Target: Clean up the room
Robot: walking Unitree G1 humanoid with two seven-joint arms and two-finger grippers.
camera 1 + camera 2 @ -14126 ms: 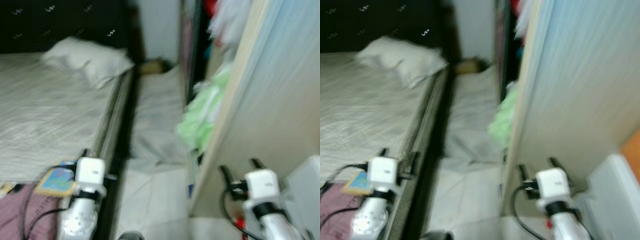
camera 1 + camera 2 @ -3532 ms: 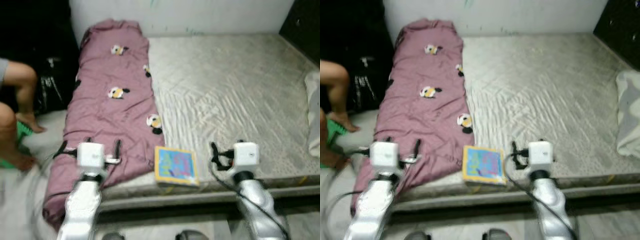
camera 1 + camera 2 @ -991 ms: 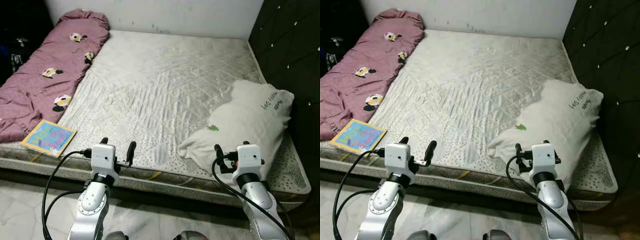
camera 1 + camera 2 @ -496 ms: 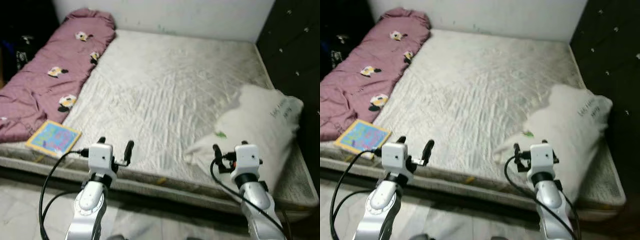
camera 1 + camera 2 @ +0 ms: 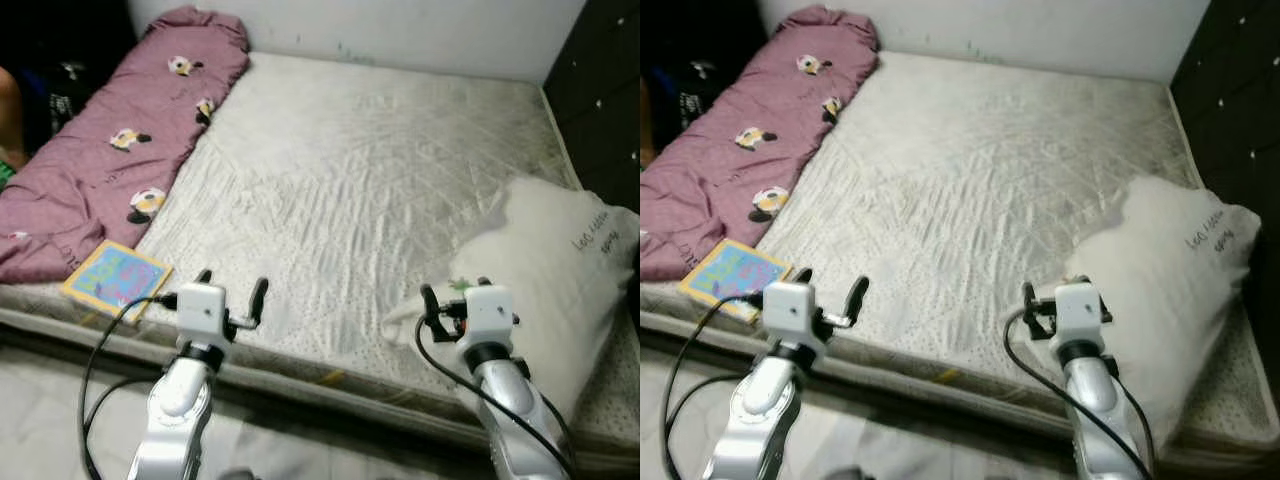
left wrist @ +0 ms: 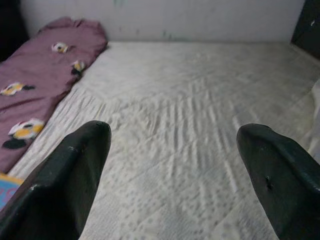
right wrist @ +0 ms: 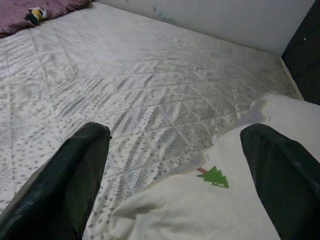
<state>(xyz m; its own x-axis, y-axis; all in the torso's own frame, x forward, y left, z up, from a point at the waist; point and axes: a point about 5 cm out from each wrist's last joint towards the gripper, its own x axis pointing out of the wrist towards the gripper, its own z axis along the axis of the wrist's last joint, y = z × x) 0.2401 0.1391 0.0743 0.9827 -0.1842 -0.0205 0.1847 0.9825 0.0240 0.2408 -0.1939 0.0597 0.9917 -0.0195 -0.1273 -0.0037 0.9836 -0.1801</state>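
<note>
We face a wide bed w/ a pale grey quilted mattress [image 5: 370, 190], bare over most of its top; a white wall runs along its far edge and a dark tufted headboard [image 5: 600, 90] stands on our right.

Along the mattress's left side lies a long mauve-pink blanket roll w/ cartoon prints [image 5: 110, 150], reaching from the far corner to near the front edge. On the right side, near the headboard, rests a white pillow w/ dark lettering and a small green tree print [image 5: 560, 290]; its lower corner is just ahead of our right hand.

At the front-left corner, just beside the blanket's near end, a thin square children's book w/ a yellow border and blue cover [image 5: 116, 281] lies flat at the mattress edge. Left of the bed, part of a person's limb shows at the frame edge.

Left hand [image 5: 231, 290]: raised over the front edge of the bed, just right of the book, fingers spread wide apart, holding nothing.

Right hand [image 5: 454, 297]: raised at the pillow's near corner, fingers likewise spread wide, holding nothing.
</note>
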